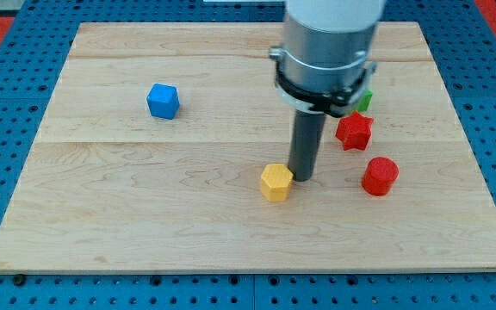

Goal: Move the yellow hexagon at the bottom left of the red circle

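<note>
Looking at the yellow hexagon, we find it low on the wooden board, a little to the view's right of centre, with our tip just beside its right edge, touching it or very nearly so; we cannot tell which. The red circle lies to the view's right of the tip, at about the same height as the hexagon and apart from both, so the tip stands between the two. Our arm comes down from the view's top as a broad grey cylinder with a black collar, and the dark rod drops straight and upright from it to the board. The rod has no jaws, so it clasps nothing and only rests against or beside the hexagon. A red star sits above the red circle, near the rod, and a green block, mostly hidden behind the arm, shows just above the star. A blue cube lies well apart, toward the view's upper left
</note>
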You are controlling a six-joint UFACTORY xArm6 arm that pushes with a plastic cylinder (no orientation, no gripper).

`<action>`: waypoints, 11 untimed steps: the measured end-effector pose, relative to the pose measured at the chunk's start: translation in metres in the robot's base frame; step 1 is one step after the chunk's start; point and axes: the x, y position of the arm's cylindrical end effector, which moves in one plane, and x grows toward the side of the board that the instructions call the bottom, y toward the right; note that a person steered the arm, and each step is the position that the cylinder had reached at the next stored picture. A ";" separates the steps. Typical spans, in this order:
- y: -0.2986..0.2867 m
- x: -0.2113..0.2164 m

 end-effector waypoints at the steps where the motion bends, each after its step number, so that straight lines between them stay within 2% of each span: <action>1: 0.005 -0.012; 2: -0.027 -0.014; 4: 0.004 0.018; 5: -0.028 -0.002; 6: -0.052 0.005; 7: -0.053 0.036; 8: -0.049 0.041; 11: 0.082 0.041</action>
